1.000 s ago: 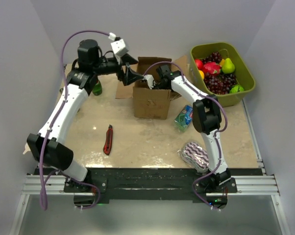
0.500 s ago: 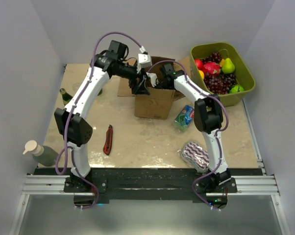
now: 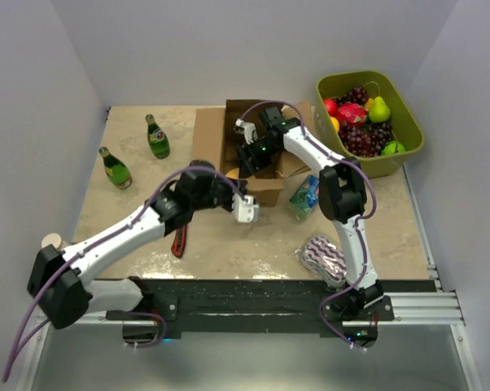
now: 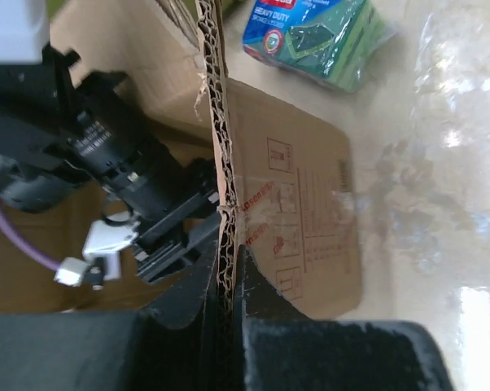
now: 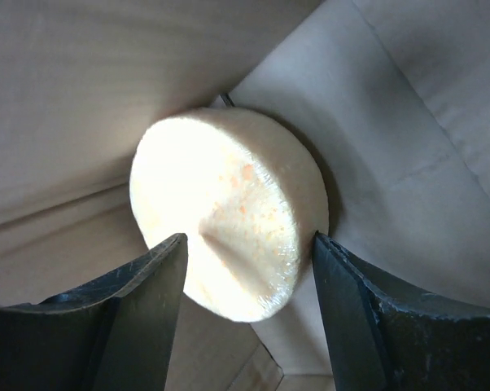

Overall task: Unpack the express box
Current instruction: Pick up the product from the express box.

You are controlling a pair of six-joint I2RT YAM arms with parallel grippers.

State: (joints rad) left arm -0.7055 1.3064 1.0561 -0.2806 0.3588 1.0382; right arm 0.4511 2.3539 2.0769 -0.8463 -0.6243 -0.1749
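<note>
**Wrist views and overhead view.** My left gripper point(image 4: 227, 281) is clamped on the top edge of one wall of the express box point(image 4: 302, 212). The corrugated edge runs straight out from between its fingers, with one finger inside the carton and one on the outer face. The box stands open on the desk point(image 4: 448, 163). The face beyond the outer finger carries printed marks too small for me to read. Past the far end of that wall lies a green sponge pack point(image 4: 318, 37), cut off by the frame edge. On the inner side of the left gripper, the right arm's black wrist reaches down into the carton. From overhead, that arm's fingers show inside the carton.

My right gripper point(image 5: 248, 239) stands partly open deep inside the box. Its fingers point(image 5: 139, 301) flank a cream-coloured round block point(image 5: 229, 204) that sits in a corner of the carton floor. Both fingertips meet the block's outline, but I cannot tell whether they press on it or hang just above it. What the block is I cannot make out. In the overhead view, the left forearm covers part of a red box cutter point(image 3: 178, 242).
</note>
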